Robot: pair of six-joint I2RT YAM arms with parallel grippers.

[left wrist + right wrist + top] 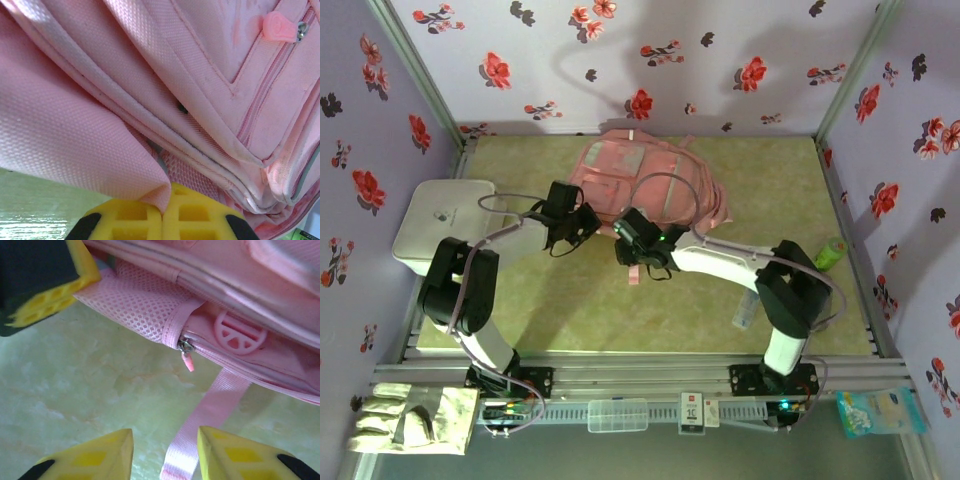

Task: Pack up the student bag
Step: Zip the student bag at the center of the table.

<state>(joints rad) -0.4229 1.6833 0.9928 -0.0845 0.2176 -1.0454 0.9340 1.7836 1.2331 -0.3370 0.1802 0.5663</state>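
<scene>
Student bag (650, 180), long axis left-right, top right

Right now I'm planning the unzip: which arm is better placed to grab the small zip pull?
Probably right. The right gripper is open and faces the zip pull; the left gripper is shut on a fold of the student bag.

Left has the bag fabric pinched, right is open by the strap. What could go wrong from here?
1. The left gripper has its fingers on only a thin fold of the bag; a pull may slip it free.
2. The right gripper has open fingers straddling the strap, so closing may catch that rather than the small zip pull just beyond.
3. Both grippers sit close together at the bag's near edge and could bump.
</scene>
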